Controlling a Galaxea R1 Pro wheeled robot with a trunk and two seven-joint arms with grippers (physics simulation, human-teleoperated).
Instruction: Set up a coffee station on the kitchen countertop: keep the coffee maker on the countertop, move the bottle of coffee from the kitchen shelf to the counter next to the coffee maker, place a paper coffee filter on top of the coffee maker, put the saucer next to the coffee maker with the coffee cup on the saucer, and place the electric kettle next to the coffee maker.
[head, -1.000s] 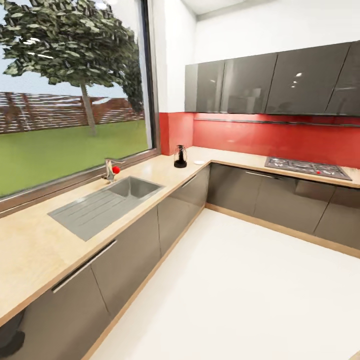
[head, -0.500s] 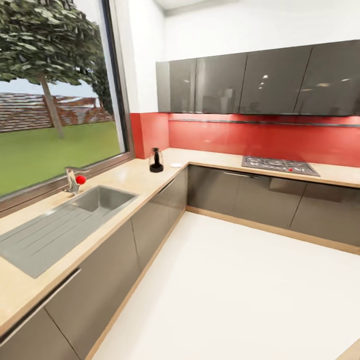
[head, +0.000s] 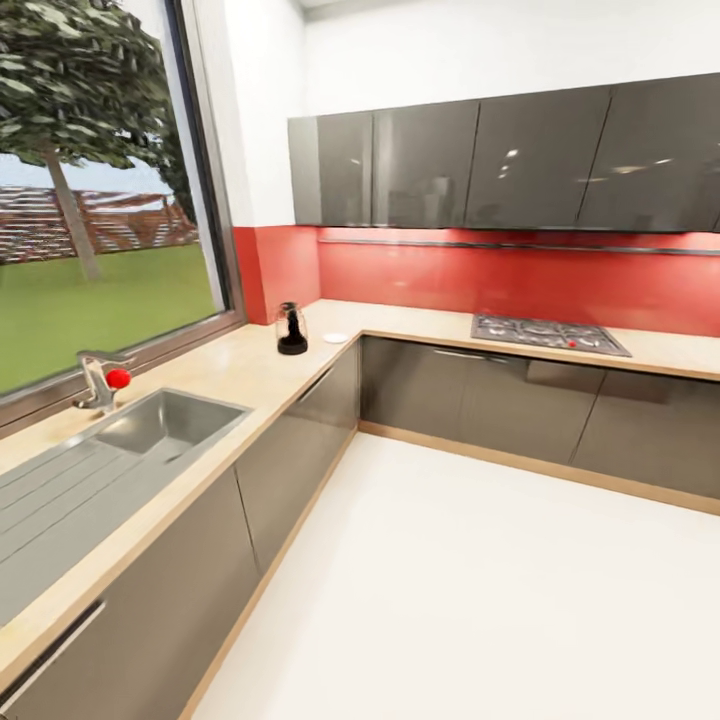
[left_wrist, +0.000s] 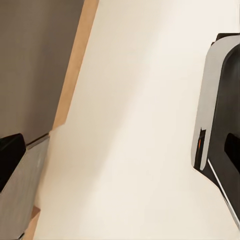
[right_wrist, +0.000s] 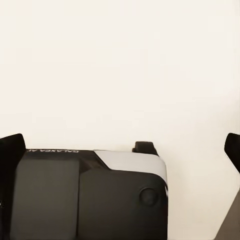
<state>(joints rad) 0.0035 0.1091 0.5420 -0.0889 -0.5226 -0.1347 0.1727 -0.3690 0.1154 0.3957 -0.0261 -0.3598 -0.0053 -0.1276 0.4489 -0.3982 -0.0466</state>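
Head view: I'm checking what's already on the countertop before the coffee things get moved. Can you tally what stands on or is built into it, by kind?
Coffee maker: 1
Small white saucer-like disc, beside the coffee maker: 1
Sink: 1
Faucet with a red knob: 1
Gas hob: 1
Total: 5

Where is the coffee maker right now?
In the head view the coffee maker stands on the countertop near the corner, left of the stove, with a small white saucer just beside it.
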